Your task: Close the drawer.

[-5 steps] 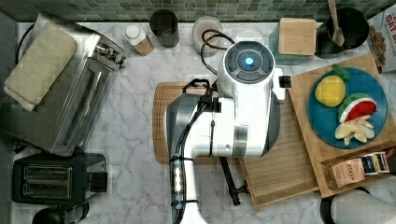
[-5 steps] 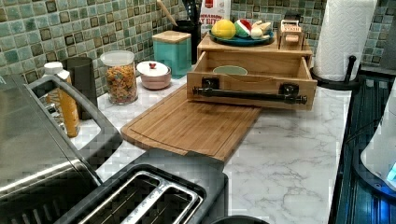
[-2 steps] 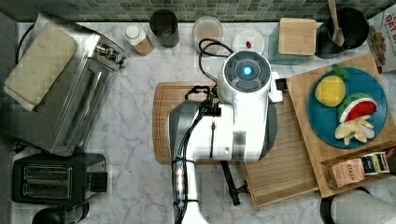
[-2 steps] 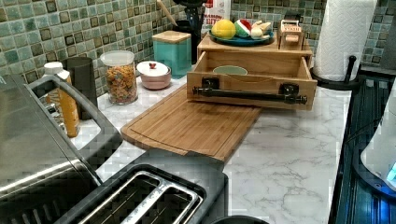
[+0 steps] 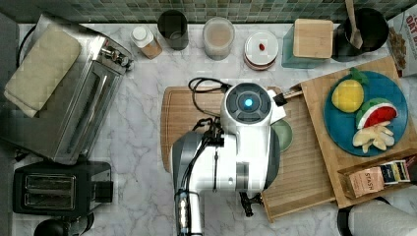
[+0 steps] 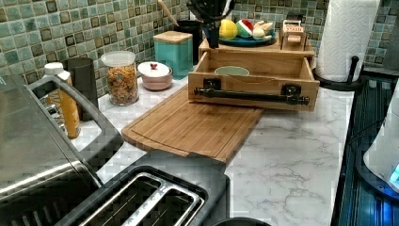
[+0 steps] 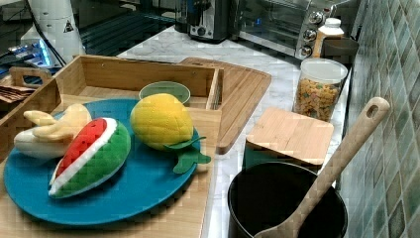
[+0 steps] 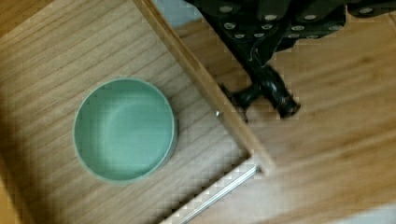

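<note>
The drawer [image 6: 254, 70] is a light bamboo tray pulled out from under the wooden box, resting partly on the cutting board. Its long black bar handle [image 6: 251, 95] runs across the front wall. A green bowl [image 6: 232, 71] sits inside on the ribbed floor [image 8: 56, 60]. In the wrist view the bowl [image 8: 123, 128] lies inside the front wall [image 8: 205, 88], with one handle end [image 8: 271, 91] outside it. My gripper [image 6: 211, 28] hangs above the drawer's back part in the left view, and its dark body [image 8: 275, 23] sits over the handle. From the top, the arm [image 5: 246, 142] covers the drawer's front [image 5: 305, 182].
The bamboo cutting board [image 6: 193, 127] lies in front of the drawer. A blue plate [image 7: 138, 183] of toy fruit tops the box. A toaster oven [image 5: 74, 98], toaster [image 5: 54, 189], jars [image 6: 121, 77], teal canister [image 6: 174, 49], black pot [image 7: 282, 203] and paper towel roll [image 6: 350, 35] ring the counter.
The arm has moved down and slightly left in the top view, toward the drawer's front. In the left view the gripper has come down into sight above the drawer. The drawer has not moved.
</note>
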`<state>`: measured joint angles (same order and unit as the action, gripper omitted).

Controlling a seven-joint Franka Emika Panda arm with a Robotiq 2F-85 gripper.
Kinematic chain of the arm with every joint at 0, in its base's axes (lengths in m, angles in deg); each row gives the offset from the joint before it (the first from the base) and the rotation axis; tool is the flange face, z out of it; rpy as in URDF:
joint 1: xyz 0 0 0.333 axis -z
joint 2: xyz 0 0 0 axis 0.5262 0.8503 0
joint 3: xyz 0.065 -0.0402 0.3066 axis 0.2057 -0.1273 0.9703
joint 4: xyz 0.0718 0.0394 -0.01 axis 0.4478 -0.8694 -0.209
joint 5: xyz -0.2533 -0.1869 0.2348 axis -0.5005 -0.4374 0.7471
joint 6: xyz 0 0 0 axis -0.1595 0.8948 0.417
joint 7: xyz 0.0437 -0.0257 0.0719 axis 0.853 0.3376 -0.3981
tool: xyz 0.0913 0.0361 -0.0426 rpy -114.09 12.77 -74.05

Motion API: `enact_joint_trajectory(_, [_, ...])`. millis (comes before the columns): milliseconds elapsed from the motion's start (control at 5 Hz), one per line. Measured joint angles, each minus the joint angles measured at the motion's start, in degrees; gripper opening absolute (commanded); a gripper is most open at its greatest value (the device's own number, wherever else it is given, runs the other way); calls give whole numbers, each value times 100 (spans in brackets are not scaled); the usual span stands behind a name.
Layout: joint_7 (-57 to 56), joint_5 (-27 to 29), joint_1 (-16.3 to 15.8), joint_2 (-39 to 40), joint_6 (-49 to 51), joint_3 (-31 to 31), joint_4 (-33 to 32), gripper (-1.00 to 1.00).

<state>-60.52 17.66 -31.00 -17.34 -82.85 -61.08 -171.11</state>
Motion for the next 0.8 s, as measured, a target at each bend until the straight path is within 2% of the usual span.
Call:
enact_joint_trajectory(400, [-684,24,-363,-681,-783,88,-806,-100])
enact_joint_trajectory(600, [-986,24,-542,-812,-1217,135,-974,-100])
enact_joint_trajectory(800, [-1915,23,-714,-839,-1721,199,-1209,-100])
